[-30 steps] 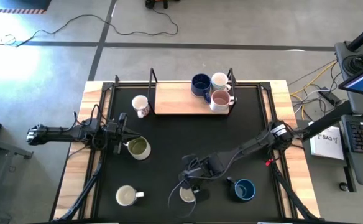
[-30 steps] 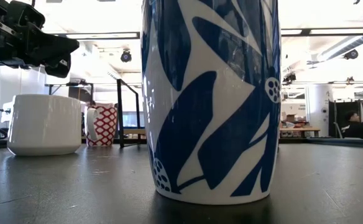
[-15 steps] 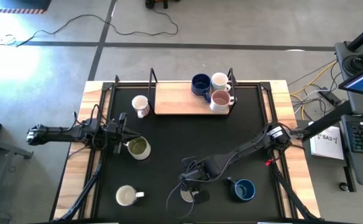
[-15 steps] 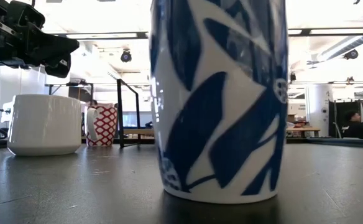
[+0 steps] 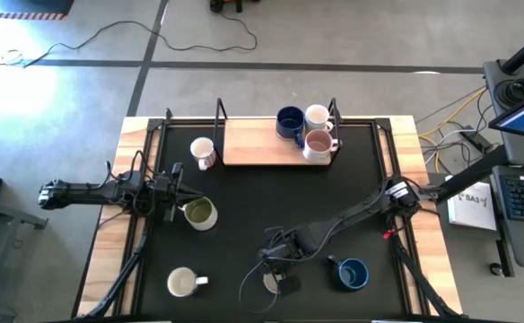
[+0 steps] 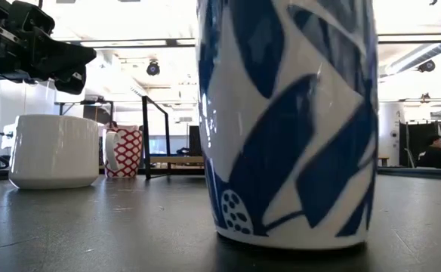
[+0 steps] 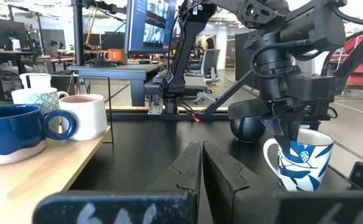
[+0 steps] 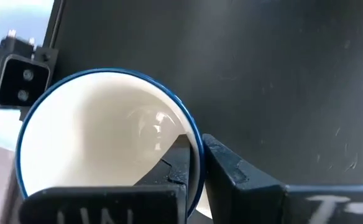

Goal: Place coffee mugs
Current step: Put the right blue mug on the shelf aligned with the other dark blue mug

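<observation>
Low in the high view, just right of centre, the right gripper [image 5: 278, 272] pinches the rim of a white mug with blue leaf print [image 6: 288, 121], one finger inside and one outside [image 8: 225, 165]. The mug's base seems to rest on the black table [image 5: 244, 193], though the low view is too close to be sure. At centre left, the left gripper [image 5: 178, 191] sits narrowed, fingers nearly together, beside the olive-green mug [image 5: 199, 213].
</observation>
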`<state>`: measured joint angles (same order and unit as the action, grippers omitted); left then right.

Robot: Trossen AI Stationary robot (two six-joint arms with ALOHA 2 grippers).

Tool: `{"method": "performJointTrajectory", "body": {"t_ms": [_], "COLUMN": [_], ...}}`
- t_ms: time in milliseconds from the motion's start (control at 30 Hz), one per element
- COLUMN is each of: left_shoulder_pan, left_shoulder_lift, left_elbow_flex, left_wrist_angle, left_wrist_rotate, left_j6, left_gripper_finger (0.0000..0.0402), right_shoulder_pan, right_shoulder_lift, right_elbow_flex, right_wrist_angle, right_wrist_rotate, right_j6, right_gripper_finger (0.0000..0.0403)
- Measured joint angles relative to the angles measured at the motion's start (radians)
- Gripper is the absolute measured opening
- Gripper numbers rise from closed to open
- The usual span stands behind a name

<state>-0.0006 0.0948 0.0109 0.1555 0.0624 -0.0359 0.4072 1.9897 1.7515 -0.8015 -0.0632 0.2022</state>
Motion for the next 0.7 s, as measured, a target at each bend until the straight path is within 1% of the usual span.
{"method": "performJointTrajectory", "body": {"t_ms": [200,433,567,700], "left_shoulder_pan": [0.0,0.0,0.0,0.0], "left_shoulder_lift": [0.0,0.0,0.0,0.0], "left_elbow_flex": [0.0,0.0,0.0,0.0], "left_wrist_angle": [0.0,0.0,0.0,0.0], "left_wrist_rotate": [0.0,0.0,0.0,0.0], "left_j6": [0.0,0.0,0.0,0.0], "left_gripper_finger": [0.0,0.0,0.0,0.0], "right_shoulder_pan": [-0.063,-0.155,-0.209,-0.259], "right_shoulder_lift": [-0.019,-0.021,-0.024,-0.026], "right_elbow_flex": [0.0,0.0,0.001,0.002], "right_wrist_angle": [-0.034,-0.122,-0.187,-0.212], "right_wrist_rotate": [0.004,0.004,0.017,0.06], "right_j6": [0.207,0.44,0.503,0.506], "right_gripper_finger": [0.0017,0.0016,0.0016,0.0016]}}
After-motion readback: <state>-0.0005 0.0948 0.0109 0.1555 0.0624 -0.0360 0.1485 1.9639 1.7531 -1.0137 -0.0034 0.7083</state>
